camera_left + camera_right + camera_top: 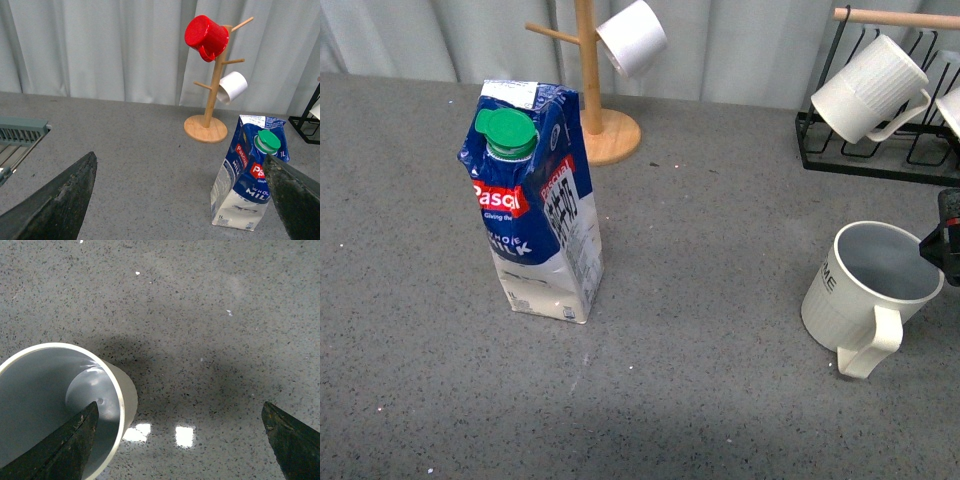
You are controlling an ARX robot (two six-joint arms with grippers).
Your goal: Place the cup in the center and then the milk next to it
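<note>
We judge the cup point(868, 292) at right rigid, heavy, slick and chippable, so our right gripper point(179, 412), spread wide with one finger inside, should pinch its wall.

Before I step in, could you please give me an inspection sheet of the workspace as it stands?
Surface: grey speckled table, a few white flecks.
Job's things: cup at the far right; milk standing left of centre, cap on.
Clutter: wooden mug tree with a white cup and a red cup; black rack holding a white mug; grey tray.
Hands: left hand open, empty; right hand open, one finger inside the cup.
Cables: nothing seen.
Surroundings: pale curtain behind.
</note>
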